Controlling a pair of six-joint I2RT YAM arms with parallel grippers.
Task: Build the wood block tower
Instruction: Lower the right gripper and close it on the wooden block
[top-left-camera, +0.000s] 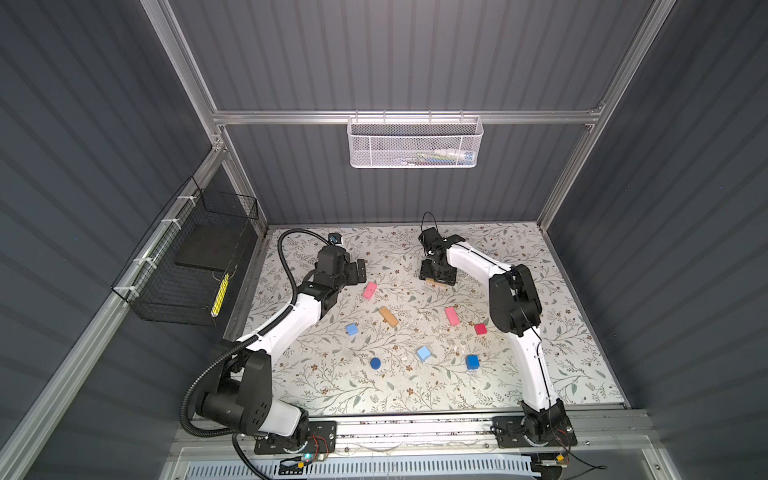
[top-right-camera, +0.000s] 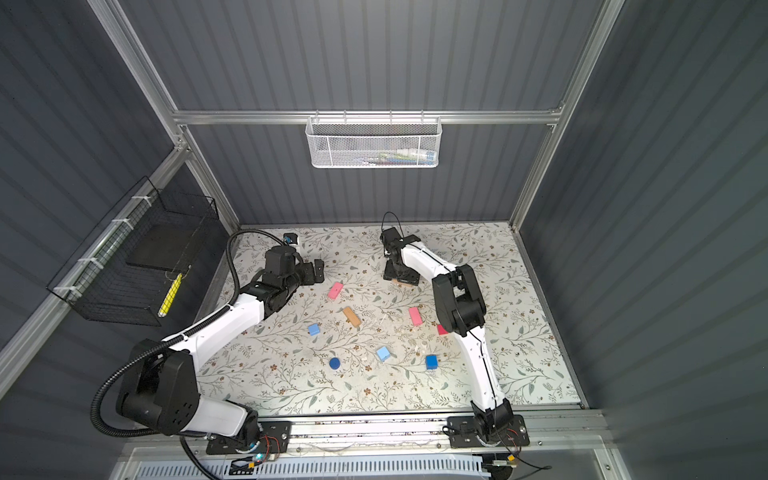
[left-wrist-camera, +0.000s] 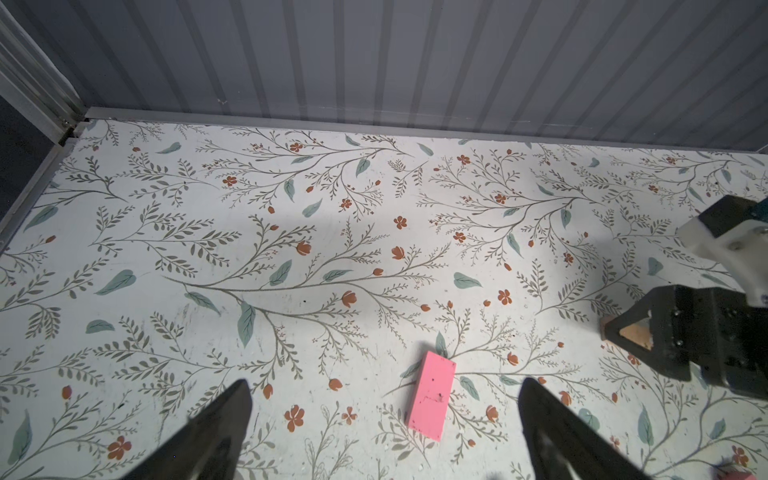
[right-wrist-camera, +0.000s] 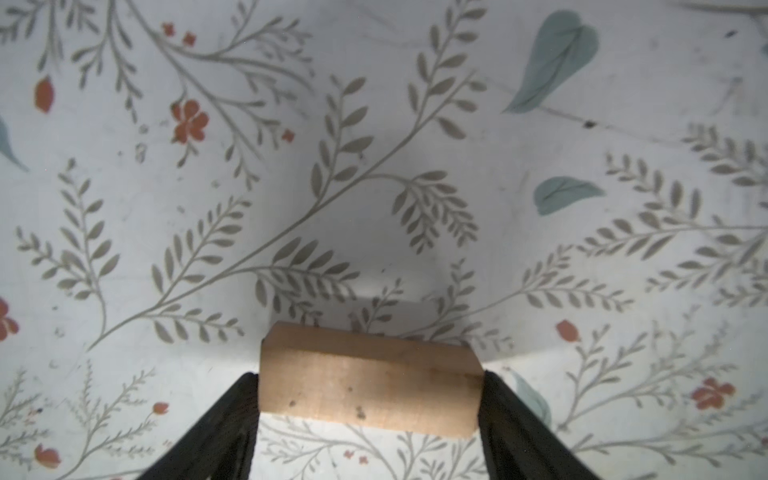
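1 tan oblong (right-wrist-camera: 370, 382) is clamped end to end by the right gripper (right-wrist-camera: 369, 380), beyond the loose tan oblong (top-left-camera: 388, 316), probably to be set as the tower's base. The left gripper (left-wrist-camera: 384, 385) is poised empty, jaws wide apart, near a pink oblong (left-wrist-camera: 431, 395) beside that loose oblong.

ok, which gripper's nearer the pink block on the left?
Left. The left gripper, open, sits just behind the pink block; the right gripper is farther off to its right, closed on a tan block.

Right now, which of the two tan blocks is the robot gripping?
The far tan oblong, pinched end to end by the right gripper. The near tan oblong lies free, with nothing touching it.
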